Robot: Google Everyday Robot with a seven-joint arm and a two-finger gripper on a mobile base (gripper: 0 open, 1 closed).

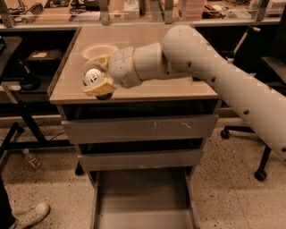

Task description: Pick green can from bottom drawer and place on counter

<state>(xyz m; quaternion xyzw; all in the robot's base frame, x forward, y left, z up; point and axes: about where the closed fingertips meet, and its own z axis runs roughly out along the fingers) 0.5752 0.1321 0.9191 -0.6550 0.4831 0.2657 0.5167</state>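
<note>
Jutting toward the camera at the foot of the cabinet, the bottom drawer (143,199) stands pulled open, its flat grey floor and low sides in plain view; on the speckled floor to its left lies a pale shoe (32,214), and further back a small plastic bottle (32,159). Above the open drawer the middle drawer (138,159) and the top drawer (138,129) sit pushed in, one over the other, well back of it; over them runs the front edge of the bench (170,91), glossy beige.

Just behind that edge, at the front-left corner of the bench, the gripper (91,78) hangs low over the surface; its cream fingers (99,88) are clamped above and below the green can (94,75), which stands tilted in the grip with its silver top turned to the camera; whether the can touches the bench I cannot tell. Directly behind the gripper a shallow pale bowl (99,48) rests on the bench, partly hidden by the wrist; the thick white arm (210,62) reaches in from the right, crossing the middle of the bench. Off to the right stands a wheeled office chair (261,172); furthest back, a cluttered shelf (134,9) runs along the wall.
</note>
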